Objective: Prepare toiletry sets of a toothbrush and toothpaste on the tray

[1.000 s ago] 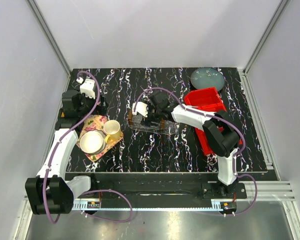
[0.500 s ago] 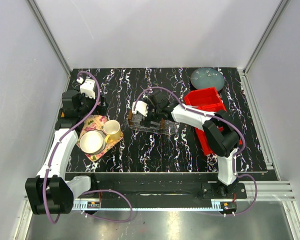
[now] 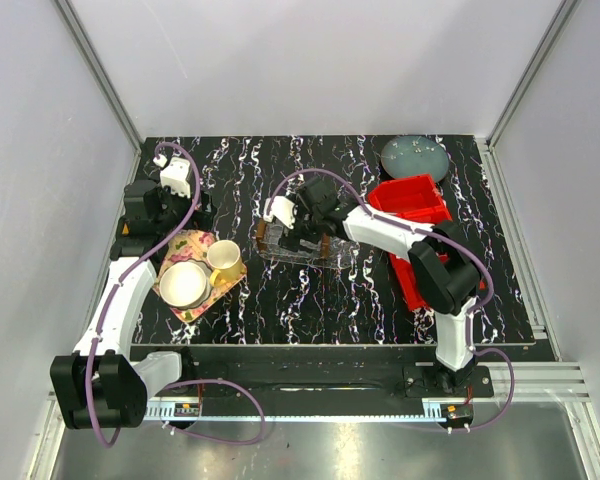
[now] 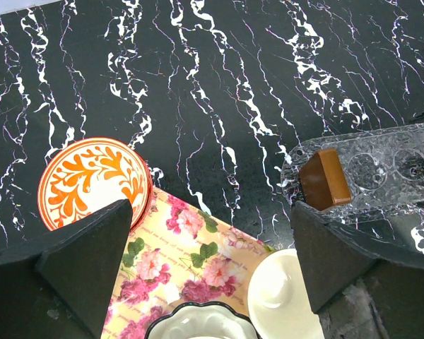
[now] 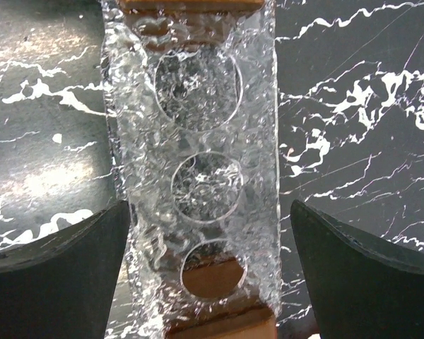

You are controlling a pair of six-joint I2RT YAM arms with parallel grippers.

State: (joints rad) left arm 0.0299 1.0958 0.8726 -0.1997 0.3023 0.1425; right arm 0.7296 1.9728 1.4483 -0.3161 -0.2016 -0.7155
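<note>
The clear ribbed tray (image 3: 300,250) with brown end handles lies at the table's middle. It fills the right wrist view (image 5: 198,127), where round rings show in its see-through surface. My right gripper (image 3: 298,225) hangs right above it, open, one finger on each side of the tray (image 5: 210,212), holding nothing. My left gripper (image 3: 170,205) is open and empty above the flowery tray; in its wrist view (image 4: 212,208) the clear tray's end (image 4: 381,169) lies to the right. No toothbrush and no toothpaste tube shows in any view.
The flowery tray (image 3: 195,270) holds a white bowl (image 3: 184,285) and a cream cup (image 3: 224,257). An orange-patterned plate (image 4: 92,180) lies beside it. A red bin (image 3: 415,215) stands right of the clear tray, and a grey round plate (image 3: 415,157) at the back right.
My right wrist has barely moved over the clear tray. The left arm has not moved.
</note>
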